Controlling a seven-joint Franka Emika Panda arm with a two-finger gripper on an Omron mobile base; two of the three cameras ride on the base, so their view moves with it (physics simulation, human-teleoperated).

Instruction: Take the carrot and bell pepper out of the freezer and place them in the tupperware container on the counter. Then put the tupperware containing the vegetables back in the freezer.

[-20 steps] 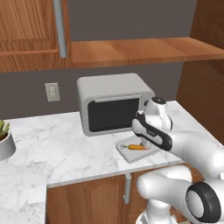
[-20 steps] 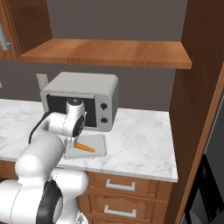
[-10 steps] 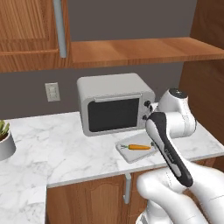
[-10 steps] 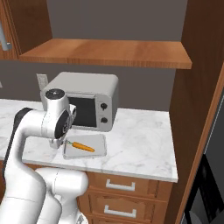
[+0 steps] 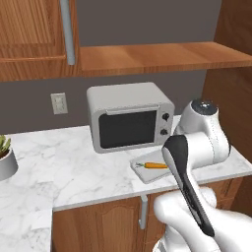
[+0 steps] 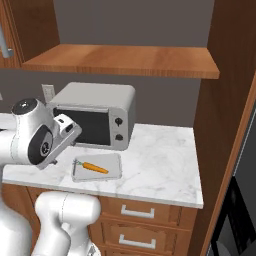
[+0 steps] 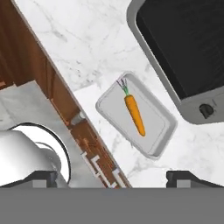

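Grey microwave sits against the dark wall with its door shut, two knobs on the right. Wall outlet to its left, potted plant further left, wooden shelf overhead.

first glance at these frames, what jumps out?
The orange carrot lying alone in the shallow grey container, which sits on the marble counter just in front of the microwave. Next, the big white arm in the foreground, its open gripper held above the container with nothing in it.
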